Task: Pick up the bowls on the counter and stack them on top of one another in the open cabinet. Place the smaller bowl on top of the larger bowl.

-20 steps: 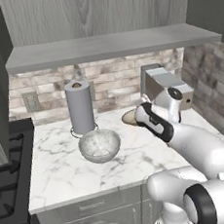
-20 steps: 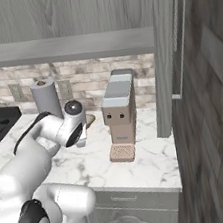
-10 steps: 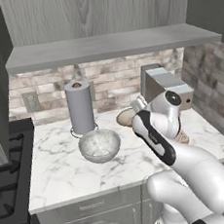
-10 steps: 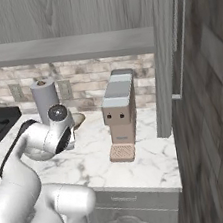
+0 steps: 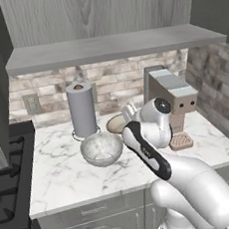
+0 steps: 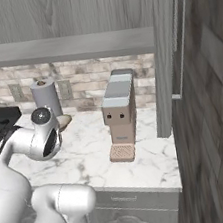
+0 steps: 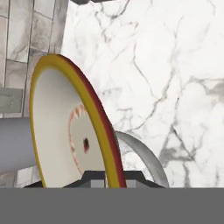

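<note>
The hand (image 7: 105, 177) apparently grips the smaller bowl (image 7: 65, 127) by its rim, above the counter (image 7: 175, 65) near the larger bowl (image 5: 101, 148).

the counter (image 5: 63, 177) is white marble with grey veins. the larger bowl (image 5: 101, 148) is grey-white and speckled. the smaller bowl (image 7: 65, 127) has a cream inside with a ring of red marks, a yellow rim and a dark red outside; from the base it looks tan. the paper towel roll (image 5: 81, 109) is grey, the coffee machine (image 6: 120, 113) grey and tan. the open cabinet (image 5: 104, 46) is grey wood-grain, the backsplash (image 5: 113, 84) beige-grey brick, and the stove (image 5: 8, 182) seems black.
</note>
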